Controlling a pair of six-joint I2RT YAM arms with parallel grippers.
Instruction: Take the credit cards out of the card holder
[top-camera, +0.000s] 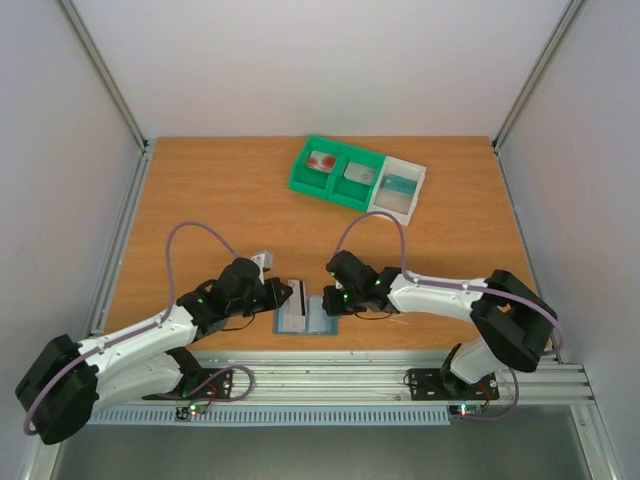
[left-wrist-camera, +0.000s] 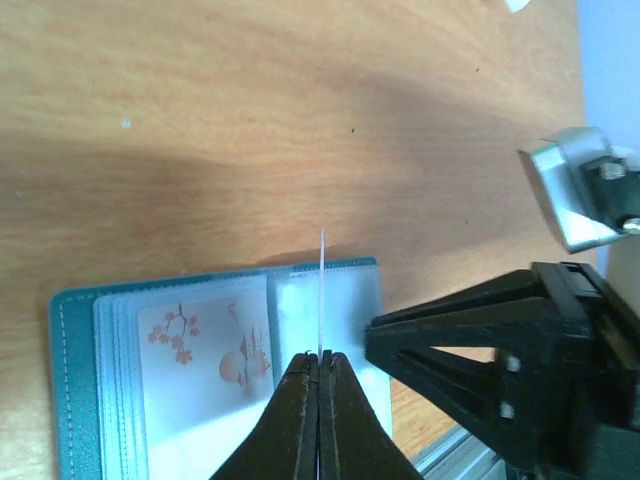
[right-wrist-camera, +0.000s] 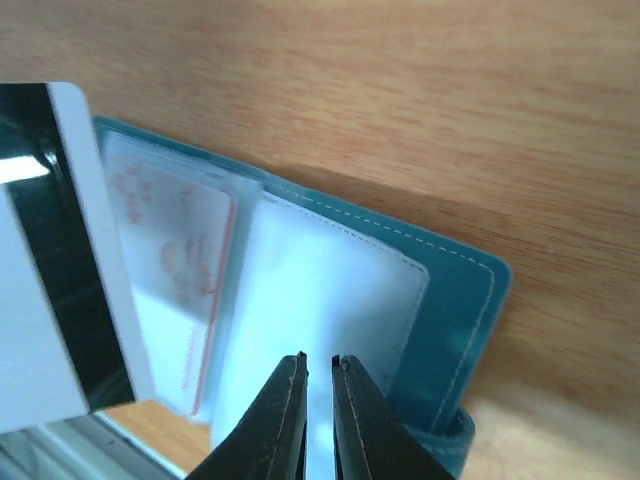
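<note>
card holder (top-camera: 306, 318): teal-blue bifold, open flat, clear sleeves up, near table edge between arms | blossom-print card (left-wrist-camera: 200, 360) in one sleeve | left gripper (left-wrist-camera: 319, 357): clenched on white striped card (right-wrist-camera: 30, 330), upright | right gripper (right-wrist-camera: 320, 362): fingertips nearly together over empty sleeve, grip unclear

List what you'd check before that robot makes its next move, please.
1. Left gripper shut on card: ok.
2. Card fully out of holder: cannot tell.
3. Right gripper pinning holder: cannot tell; it is shut over the right half, contact unclear.
4. Holder emptied: not ok; a blossom card is inside.
5. Tray has a free compartment: not ok; all three hold a card.
</note>
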